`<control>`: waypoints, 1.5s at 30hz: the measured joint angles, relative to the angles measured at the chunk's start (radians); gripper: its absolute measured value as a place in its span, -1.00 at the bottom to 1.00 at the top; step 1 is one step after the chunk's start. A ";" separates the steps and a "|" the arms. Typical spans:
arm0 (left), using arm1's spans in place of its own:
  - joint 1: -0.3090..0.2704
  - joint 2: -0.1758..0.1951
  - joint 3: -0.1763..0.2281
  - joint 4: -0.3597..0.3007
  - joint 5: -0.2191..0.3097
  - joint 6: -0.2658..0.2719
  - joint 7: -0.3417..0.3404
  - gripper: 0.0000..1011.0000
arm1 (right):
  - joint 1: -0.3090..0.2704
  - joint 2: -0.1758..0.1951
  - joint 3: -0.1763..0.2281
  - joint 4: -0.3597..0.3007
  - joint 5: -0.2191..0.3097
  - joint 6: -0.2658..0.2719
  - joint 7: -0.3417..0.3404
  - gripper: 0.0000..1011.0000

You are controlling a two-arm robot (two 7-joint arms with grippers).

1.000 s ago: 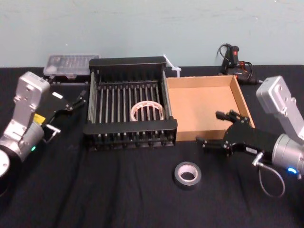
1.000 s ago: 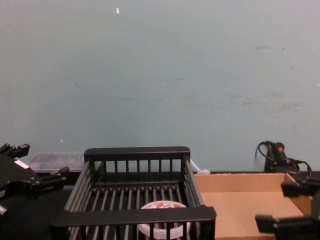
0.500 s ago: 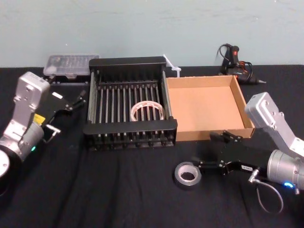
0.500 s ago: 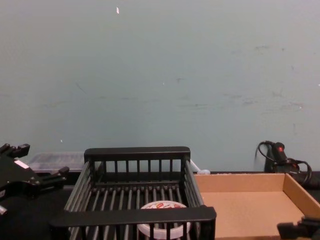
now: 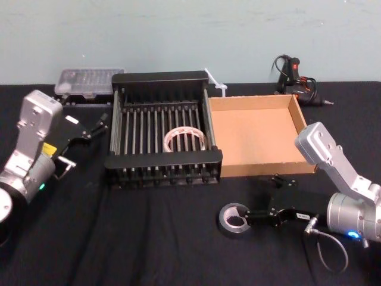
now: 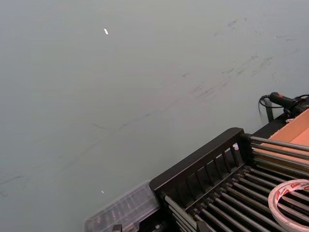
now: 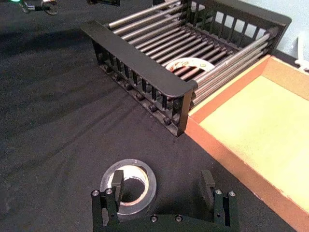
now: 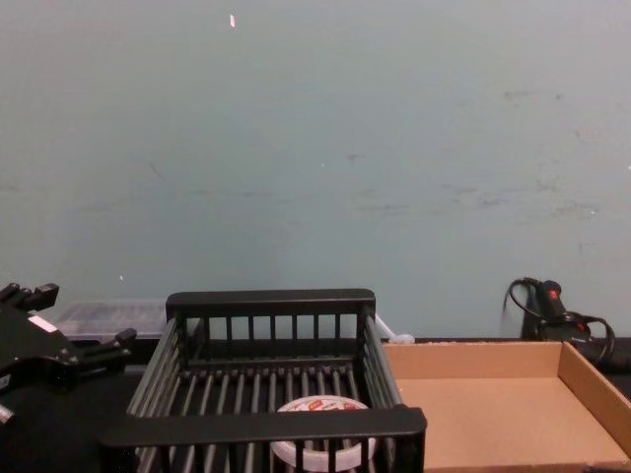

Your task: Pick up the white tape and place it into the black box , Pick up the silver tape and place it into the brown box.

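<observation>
The silver tape [image 5: 234, 220] lies flat on the black cloth in front of the brown box [image 5: 256, 134]. My right gripper [image 5: 260, 198] is low beside it and open. In the right wrist view one finger [image 7: 117, 182] stands over the silver tape's [image 7: 128, 163] centre hole and the other finger [image 7: 206, 183] stands well clear of the roll. The white tape [image 5: 168, 140] lies on the bars inside the black box [image 5: 164, 159], also seen from the chest [image 8: 320, 406]. My left gripper [image 5: 98, 126] is parked open left of the black box.
A clear plastic case [image 5: 89, 80] sits left of the black box at the back. A black tool with a cable [image 5: 292, 74] lies behind the brown box. Bare black cloth stretches across the front of the table.
My right gripper has dropped from above the brown box's front corner down and leftward to the silver tape, still open. The left arm and both tapes have stayed put.
</observation>
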 joint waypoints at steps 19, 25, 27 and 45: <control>0.000 0.000 0.000 0.000 0.000 0.000 0.000 0.98 | 0.058 -0.012 -0.054 0.054 -0.007 0.040 0.014 0.98; 0.000 0.000 0.000 0.000 0.000 0.000 0.000 0.98 | 0.073 -0.016 -0.066 0.066 -0.012 0.048 0.019 0.98; 0.000 0.000 0.000 0.000 0.000 0.000 0.000 0.98 | 0.078 -0.020 -0.069 0.072 -0.012 0.050 0.019 0.98; 0.000 0.000 0.000 0.000 0.000 0.000 0.000 0.98 | 0.110 -0.050 -0.087 0.118 -0.020 0.058 0.014 0.98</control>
